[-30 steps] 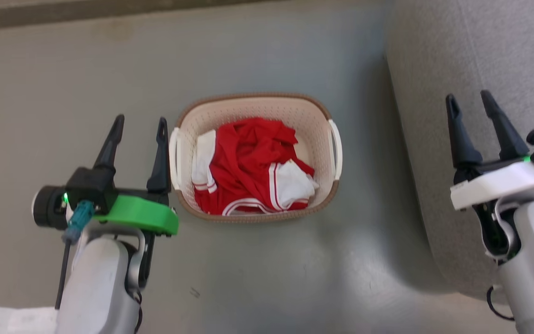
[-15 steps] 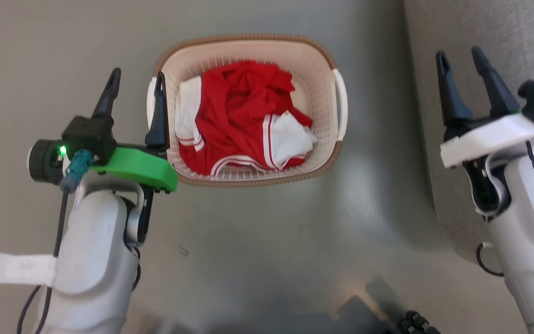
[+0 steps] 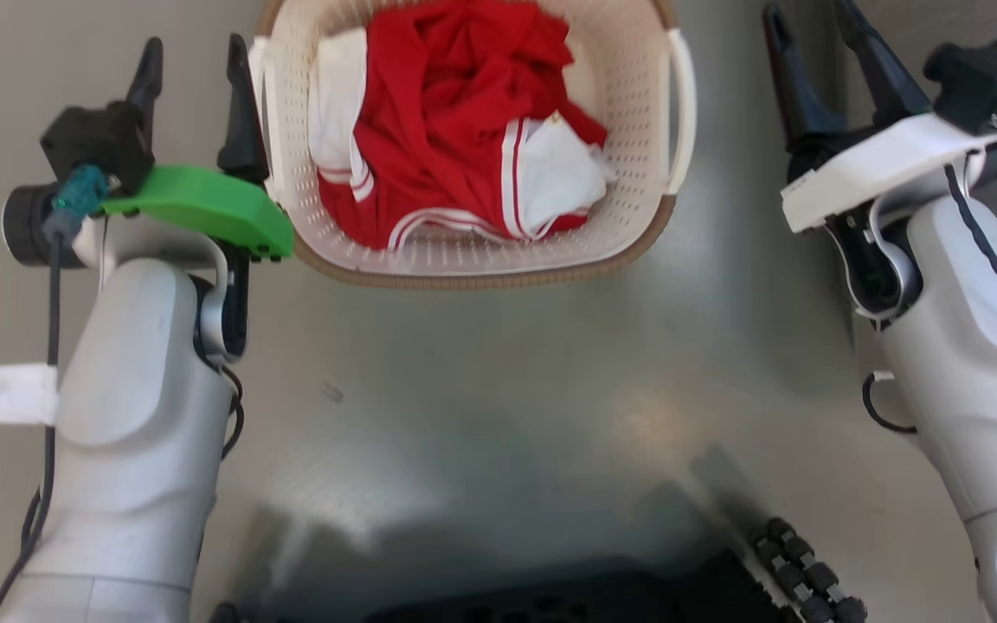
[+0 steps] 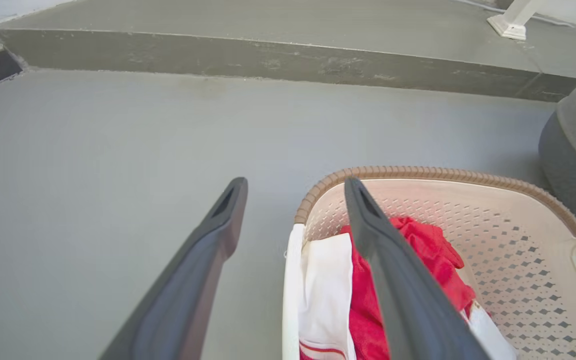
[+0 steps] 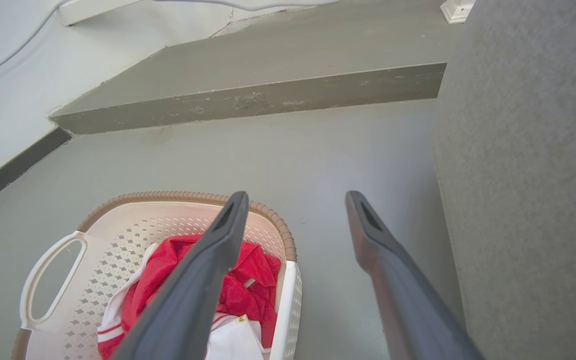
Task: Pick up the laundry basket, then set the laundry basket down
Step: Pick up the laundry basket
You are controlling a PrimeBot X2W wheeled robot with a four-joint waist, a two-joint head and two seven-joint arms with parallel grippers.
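Glossy grey floor (image 3: 498,389), raised concrete step (image 5: 248,100), grey upholstered furniture (image 5: 528,150) at right, white wall (image 5: 13,75), dark skirting (image 5: 13,172)

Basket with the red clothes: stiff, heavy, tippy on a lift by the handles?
Likely stiff: the laundry basket looks like moulded perforated plastic, so it should hold its shape. Probably light: it holds some crumpled red and white clothing, not filling it. The thin loop handles sit on opposite sides; lifting one alone would probably tilt it.
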